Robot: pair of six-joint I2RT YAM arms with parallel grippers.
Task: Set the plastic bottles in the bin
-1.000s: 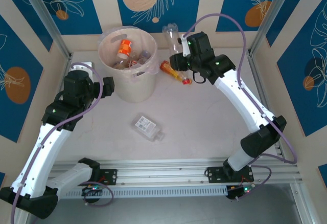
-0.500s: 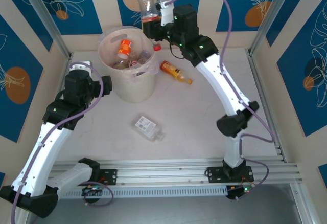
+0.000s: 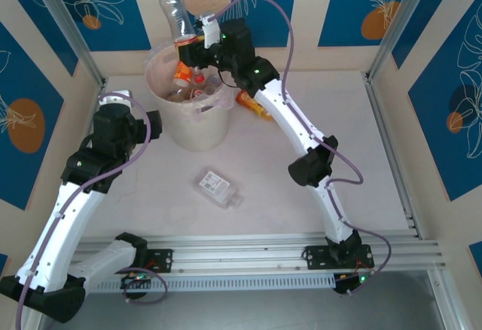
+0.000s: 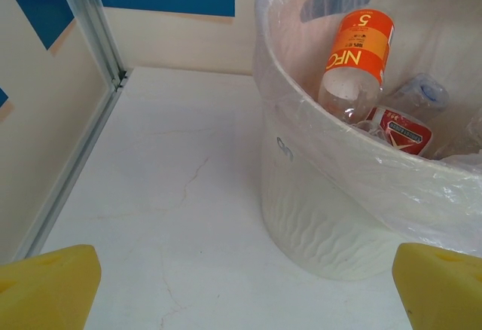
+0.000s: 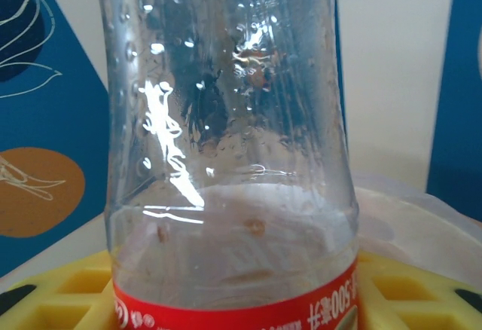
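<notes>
right end effector [image 3: 193,42] clamps a clear red-labelled plastic bottle [image 5: 226,157] above the part-filled round cream bin [image 3: 197,130]; left end effector [image 4: 242,288] gapes apart; flat clear bottle [image 3: 218,187] and orange-labelled bottle [image 3: 246,102] not yet binned

Surrounds the pale, hairline-cracked table [image 3: 361,142] left, right and behind with cream-and-blue wall panels [image 3: 128,6] bearing orange discs and white leaves. Sets metal posts [image 3: 64,25] at the table's far corners.
</notes>
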